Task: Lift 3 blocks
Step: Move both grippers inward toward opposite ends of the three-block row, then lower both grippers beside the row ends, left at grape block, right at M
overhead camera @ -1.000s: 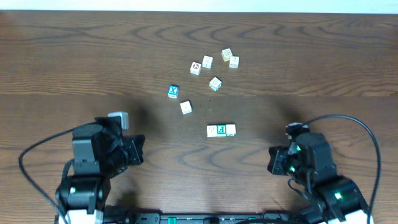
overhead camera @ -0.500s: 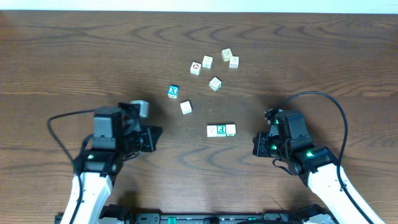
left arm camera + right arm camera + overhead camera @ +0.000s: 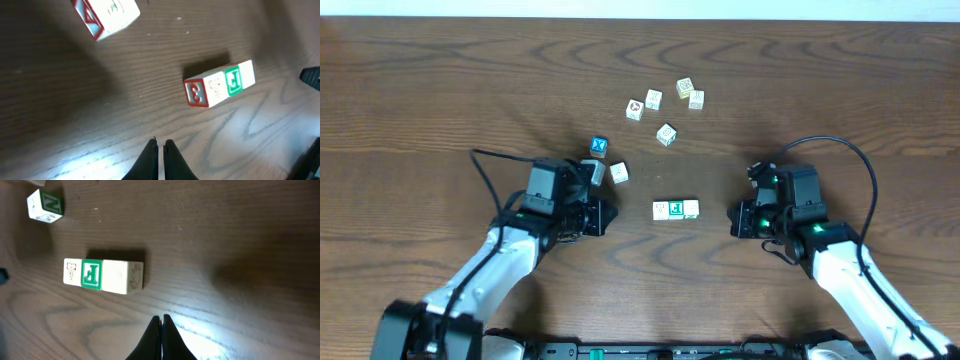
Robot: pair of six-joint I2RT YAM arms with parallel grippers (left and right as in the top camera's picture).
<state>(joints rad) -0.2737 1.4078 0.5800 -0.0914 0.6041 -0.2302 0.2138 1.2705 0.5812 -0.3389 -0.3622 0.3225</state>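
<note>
With both claws pressed shut on nothing, I'd line my left gripper point(image 3: 608, 216) and right gripper point(image 3: 733, 218) square on both ends of the blocks point(image 3: 676, 209) and squeeze evenly.

Setting: robot lab / test bench, indoors. Evidence: 2 robot arms, left arm point(image 3: 490, 265) & right arm point(image 3: 840, 265), based at near edge of dark wood-grain table point(image 3: 420, 90); black cables point(image 3: 872, 195) looping over tabletop; green status LEDs point(image 3: 813, 229) lit on arms; small letter cubes point(image 3: 675, 209) scattered mid-table; pale wall strip point(image 3: 640, 8) along far edge.
</note>
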